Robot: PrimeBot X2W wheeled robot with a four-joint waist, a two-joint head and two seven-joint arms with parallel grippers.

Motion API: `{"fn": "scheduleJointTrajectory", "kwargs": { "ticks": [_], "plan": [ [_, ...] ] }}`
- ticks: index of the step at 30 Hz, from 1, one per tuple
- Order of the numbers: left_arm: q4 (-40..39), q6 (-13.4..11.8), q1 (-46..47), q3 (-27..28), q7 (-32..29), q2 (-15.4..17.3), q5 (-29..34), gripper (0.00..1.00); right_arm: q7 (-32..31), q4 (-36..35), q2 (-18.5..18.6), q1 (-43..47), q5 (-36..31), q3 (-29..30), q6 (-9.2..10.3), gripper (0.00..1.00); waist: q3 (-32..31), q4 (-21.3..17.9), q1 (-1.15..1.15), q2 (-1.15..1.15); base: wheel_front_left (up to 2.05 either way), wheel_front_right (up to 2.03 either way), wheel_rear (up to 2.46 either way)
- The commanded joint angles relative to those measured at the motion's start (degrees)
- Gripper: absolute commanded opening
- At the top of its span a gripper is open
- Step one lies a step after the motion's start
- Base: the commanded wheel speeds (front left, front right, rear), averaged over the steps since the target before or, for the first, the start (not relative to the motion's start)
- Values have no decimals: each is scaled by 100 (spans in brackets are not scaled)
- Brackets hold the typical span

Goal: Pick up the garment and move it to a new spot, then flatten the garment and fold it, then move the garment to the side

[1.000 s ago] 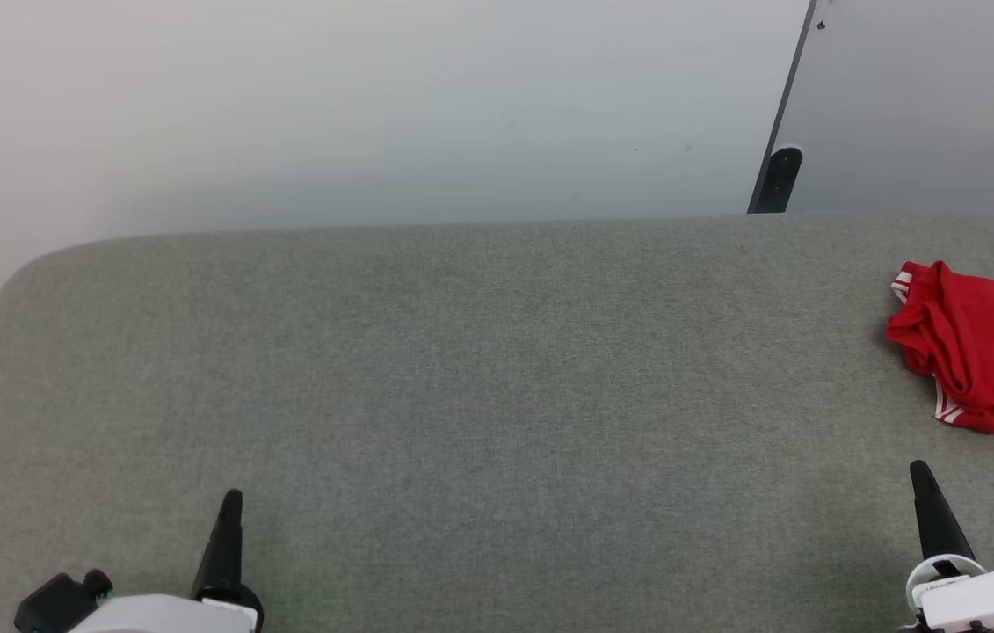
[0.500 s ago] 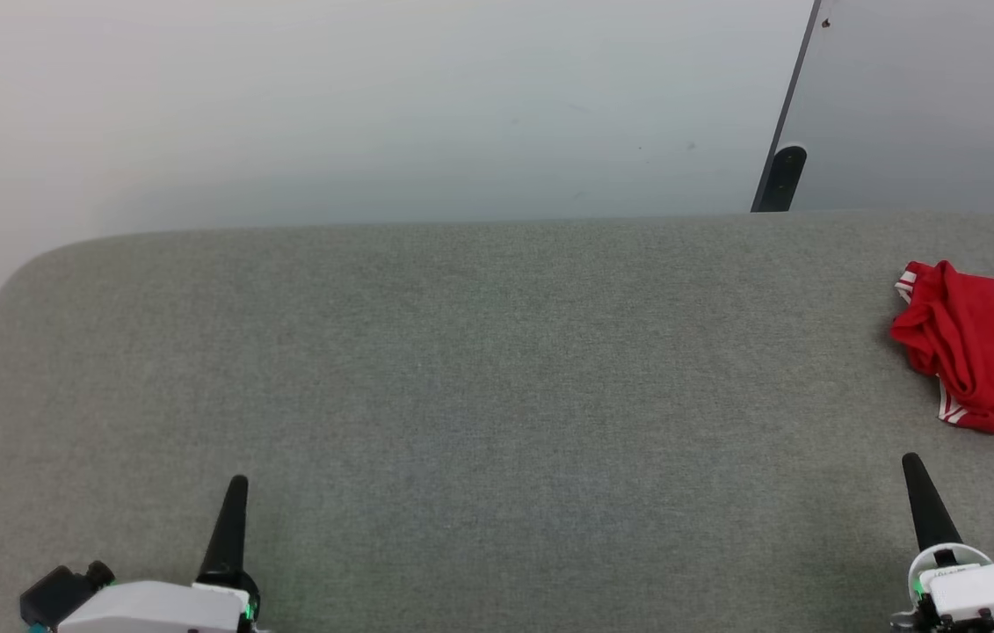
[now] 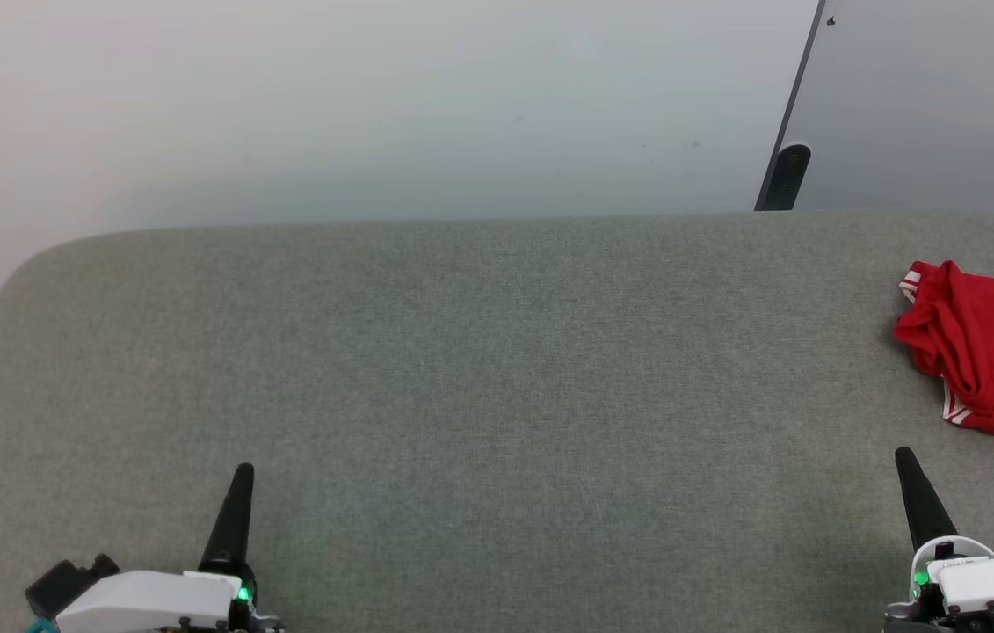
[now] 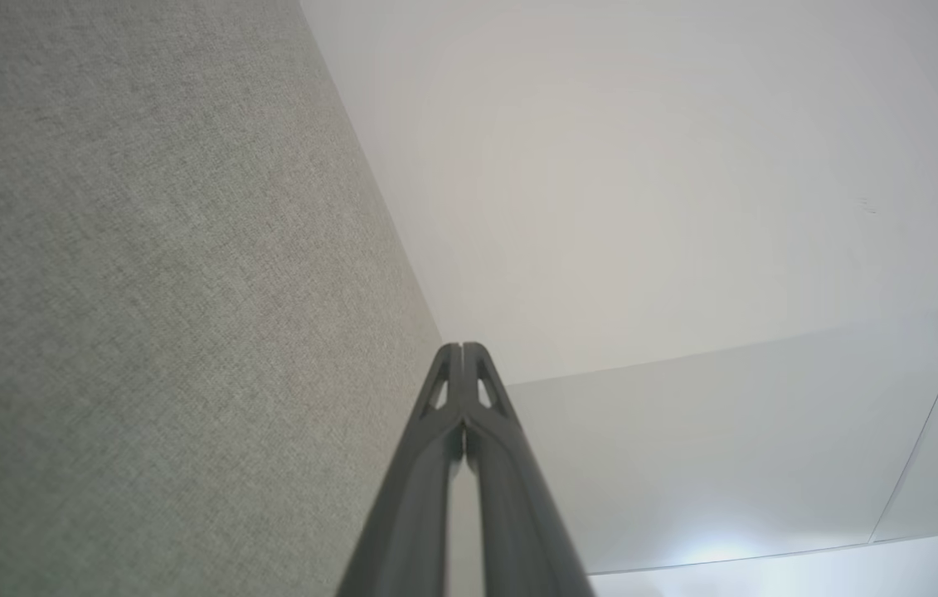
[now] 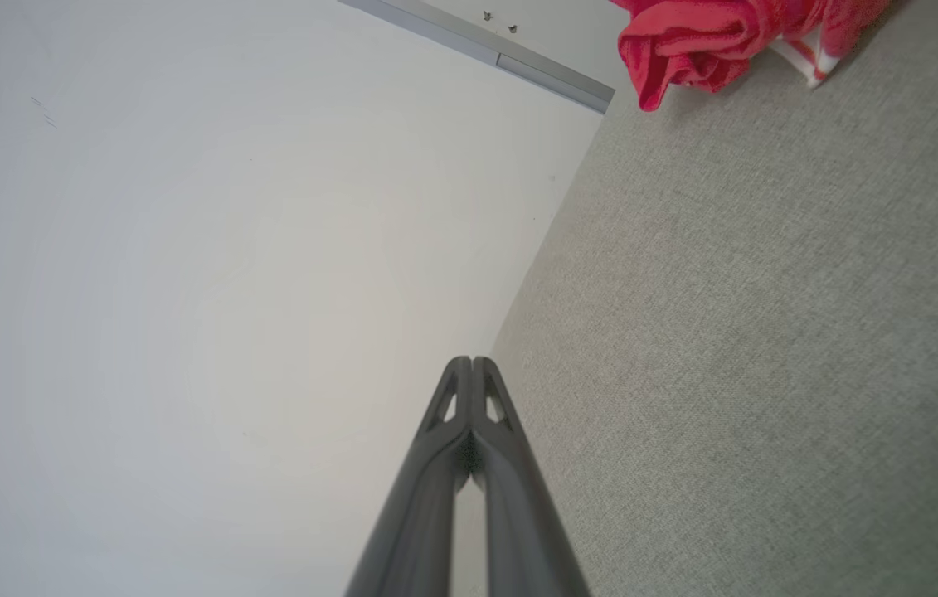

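Both pincers have edged slightly forward over the grey bench (image 3: 497,369) since a second ago. The left pincer (image 3: 243,475) sits near left, its fingers pressed together and holding nothing. The right pincer (image 3: 905,459) sits near right, likewise pressed together and empty. The garment (image 3: 984,352) lies crumpled on the bench at the right, ahead of the right pincer and apart from it.

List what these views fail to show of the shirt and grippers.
- The garment: cut off by the head view's right edge and the right wrist view's top edge.
- Its shape: hidden in bunched folds.
- Arms behind left gripper and right gripper: cropped by head view's bottom edge.
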State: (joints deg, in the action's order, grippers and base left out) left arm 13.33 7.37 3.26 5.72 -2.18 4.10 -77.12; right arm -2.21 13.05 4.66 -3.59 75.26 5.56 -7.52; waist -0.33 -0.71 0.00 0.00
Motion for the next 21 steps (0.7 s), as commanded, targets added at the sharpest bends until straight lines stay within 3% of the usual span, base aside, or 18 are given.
{"fn": "scheduleJointTrajectory", "kwargs": {
  "ticks": [1,21],
  "plan": [
    [-18,16,81,24,-29,0,-120,0,-35,-16,-12,-117,141,36,4,0,2,3,0,0,0,0,0],
    [34,19,223,66,-280,-76,-927,0,-274,52,-110,-215,1042,76,5,0,28,38,0,0,0,0,0]
  ]
}}
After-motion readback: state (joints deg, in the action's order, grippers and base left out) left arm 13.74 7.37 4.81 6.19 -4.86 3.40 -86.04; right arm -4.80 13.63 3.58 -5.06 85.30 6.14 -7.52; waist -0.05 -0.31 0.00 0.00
